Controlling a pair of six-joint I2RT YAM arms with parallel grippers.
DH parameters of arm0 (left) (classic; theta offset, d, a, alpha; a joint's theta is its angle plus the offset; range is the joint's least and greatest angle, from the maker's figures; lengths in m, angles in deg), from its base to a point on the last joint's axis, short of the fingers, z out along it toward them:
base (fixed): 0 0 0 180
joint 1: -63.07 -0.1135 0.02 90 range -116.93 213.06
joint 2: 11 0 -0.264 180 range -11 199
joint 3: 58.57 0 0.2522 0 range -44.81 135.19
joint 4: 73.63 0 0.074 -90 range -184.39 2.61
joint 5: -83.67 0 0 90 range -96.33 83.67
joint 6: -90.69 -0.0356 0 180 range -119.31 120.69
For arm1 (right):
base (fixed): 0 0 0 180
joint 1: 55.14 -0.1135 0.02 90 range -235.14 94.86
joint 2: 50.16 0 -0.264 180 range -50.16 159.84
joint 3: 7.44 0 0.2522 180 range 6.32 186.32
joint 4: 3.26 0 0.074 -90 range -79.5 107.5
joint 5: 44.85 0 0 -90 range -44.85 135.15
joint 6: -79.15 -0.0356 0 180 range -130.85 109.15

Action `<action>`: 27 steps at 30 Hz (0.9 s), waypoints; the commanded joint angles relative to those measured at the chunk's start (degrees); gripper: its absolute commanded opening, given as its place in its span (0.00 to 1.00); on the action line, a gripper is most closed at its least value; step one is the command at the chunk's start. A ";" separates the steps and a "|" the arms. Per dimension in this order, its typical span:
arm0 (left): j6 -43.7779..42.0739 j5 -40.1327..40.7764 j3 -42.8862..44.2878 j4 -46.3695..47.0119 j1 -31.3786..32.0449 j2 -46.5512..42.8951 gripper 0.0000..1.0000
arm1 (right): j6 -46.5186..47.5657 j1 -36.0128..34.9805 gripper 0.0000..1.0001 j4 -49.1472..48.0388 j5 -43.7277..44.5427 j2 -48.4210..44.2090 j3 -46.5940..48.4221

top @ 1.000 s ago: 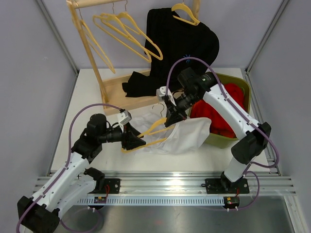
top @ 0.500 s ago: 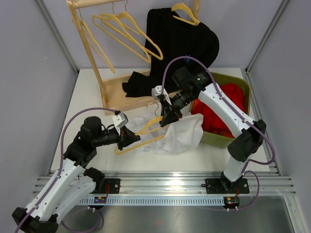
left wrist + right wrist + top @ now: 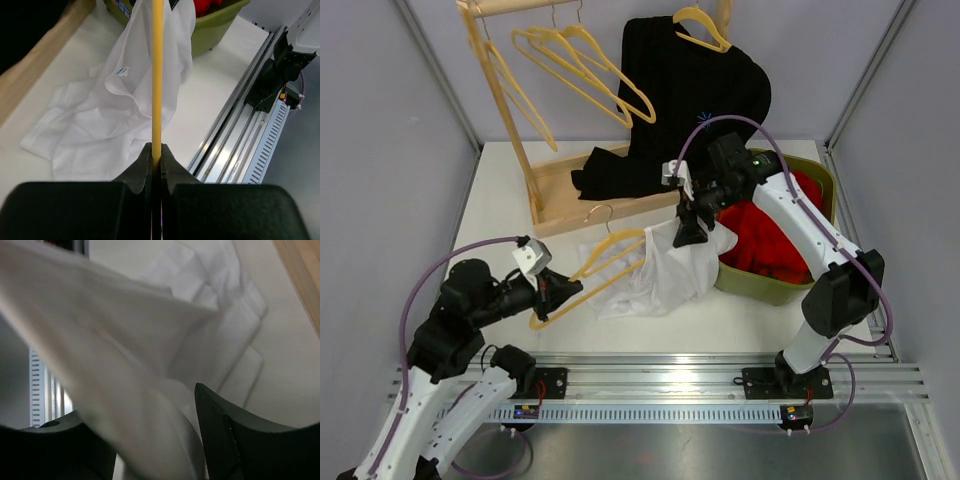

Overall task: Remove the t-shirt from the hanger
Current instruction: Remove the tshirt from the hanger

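Top view: left hand (image 3: pixel 558 290) clamped on yellow hanger (image 3: pixel 610 252) over the bench's (image 3: pixel 490 220) front-left. White t-shirt (image 3: pixel 655 280) heaped front-centre, one fold raised at right hand (image 3: pixel 688 232).
Left wrist: hanger bar pinched tight. Blue tag (image 3: pixel 122 71) on shirt, unreadable.
Right wrist: fingers (image 3: pixel 225 435) apart, cloth draped loose between.
Risk: fold snags a finger or the hanger tip, and the shirt drags along.
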 commanded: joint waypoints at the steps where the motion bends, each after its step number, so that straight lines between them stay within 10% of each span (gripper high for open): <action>1: -1.05 3.84 8.55 -0.51 -0.27 -1.50 0.00 | 1.90 5.68 0.64 -2.79 1.20 -2.40 -3.00; 5: -3.34 6.12 12.69 -4.21 -0.18 -1.94 0.00 | 4.99 9.90 0.61 -2.44 0.23 -2.84 -6.09; 12: -3.96 8.15 14.02 -5.79 -0.18 -2.20 0.00 | 4.64 10.79 0.00 -1.39 -8.19 -4.68 -7.68; 16: -3.35 10.17 14.01 -8.16 -0.18 -2.03 0.00 | -3.41 12.63 0.00 -7.33 -13.82 -7.40 -6.44; 23: 0.26 12.98 14.10 -10.89 -0.18 -2.82 0.00 | -50.90 26.15 0.00 -48.27 -16.47 -15.75 -13.64; 27: 0.88 13.16 14.45 -12.21 -0.18 -3.34 0.00 | -57.59 29.86 0.00 -55.70 -15.68 -15.32 -14.88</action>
